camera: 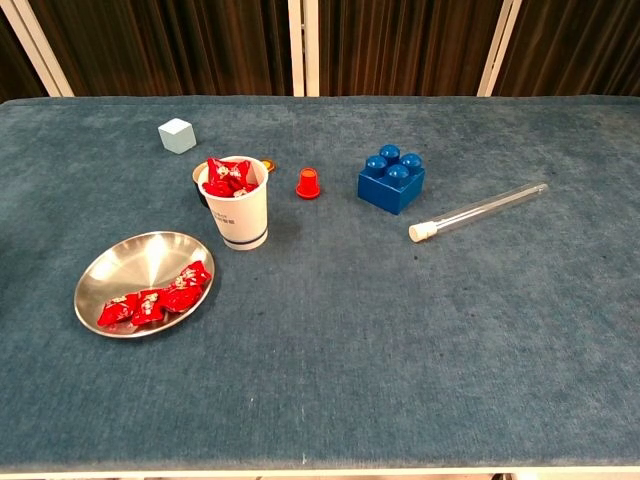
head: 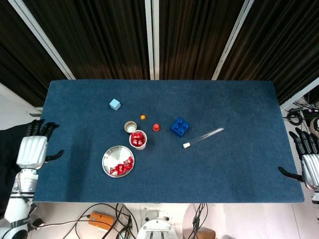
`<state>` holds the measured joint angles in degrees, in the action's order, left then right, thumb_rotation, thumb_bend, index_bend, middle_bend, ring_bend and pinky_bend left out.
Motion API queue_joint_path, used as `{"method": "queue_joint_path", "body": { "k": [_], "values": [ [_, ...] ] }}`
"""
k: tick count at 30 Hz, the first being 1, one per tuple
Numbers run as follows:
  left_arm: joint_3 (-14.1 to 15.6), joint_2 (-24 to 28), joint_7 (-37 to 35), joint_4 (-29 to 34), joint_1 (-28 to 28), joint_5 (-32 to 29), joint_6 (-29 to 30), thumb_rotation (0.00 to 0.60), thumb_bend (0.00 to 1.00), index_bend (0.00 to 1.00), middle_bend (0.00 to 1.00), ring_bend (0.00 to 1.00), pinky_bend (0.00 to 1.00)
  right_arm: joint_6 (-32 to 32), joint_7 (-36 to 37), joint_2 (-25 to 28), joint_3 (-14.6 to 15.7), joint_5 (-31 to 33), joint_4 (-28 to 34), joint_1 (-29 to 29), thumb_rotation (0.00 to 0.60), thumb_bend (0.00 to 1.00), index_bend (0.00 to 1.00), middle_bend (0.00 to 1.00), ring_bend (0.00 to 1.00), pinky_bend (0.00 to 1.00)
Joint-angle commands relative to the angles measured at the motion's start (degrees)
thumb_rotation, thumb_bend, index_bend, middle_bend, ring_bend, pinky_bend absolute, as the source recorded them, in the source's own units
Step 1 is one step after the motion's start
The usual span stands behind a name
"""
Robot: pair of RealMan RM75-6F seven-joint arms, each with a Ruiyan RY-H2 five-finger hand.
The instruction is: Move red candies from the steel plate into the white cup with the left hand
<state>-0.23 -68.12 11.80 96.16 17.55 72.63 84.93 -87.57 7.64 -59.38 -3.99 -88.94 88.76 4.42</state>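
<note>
Head view showed the left hand (head: 33,151) at the table's (head: 224,164) left edge, fingers spread, holding nothing; the right hand (head: 309,169) sat likewise at the right edge (partly cut off). Red candies (camera: 155,299) lay in the steel plate (camera: 140,260), well apart from both hands; more filled the white cup (camera: 240,215) just beside it.

A round steel plate (camera: 130,262) lies flat on the counter, red candies (camera: 155,297) clustered along its near edge. Just beside it an upright white cup (camera: 238,213) brims with more red candies.
</note>
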Motion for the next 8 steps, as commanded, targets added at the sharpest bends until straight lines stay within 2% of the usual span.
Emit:
{"method": "queue_joint_path", "body": {
  "k": [1,8],
  "values": [
    [3.42,2.21,-6.47,-4.03,-5.22,4.12,4.27,0.6,0.09,0.2,0.16,0.04,0.0,-0.63,-0.41,-0.25,0.57,-0.84,0.17,-0.47,0.6,0.19,0.0,0.0,0.0,0.0],
    [5.21,2.28,-12.31,-7.96,-11.34,7.76,9.24,0.6,0.09,0.2,0.15,0.04,0.0,-2.82,-1.34,-0.72,1.62,-2.45,1.06,-1.88,0.6,0.19,0.0,0.0,0.0,0.0]
  ]
}}
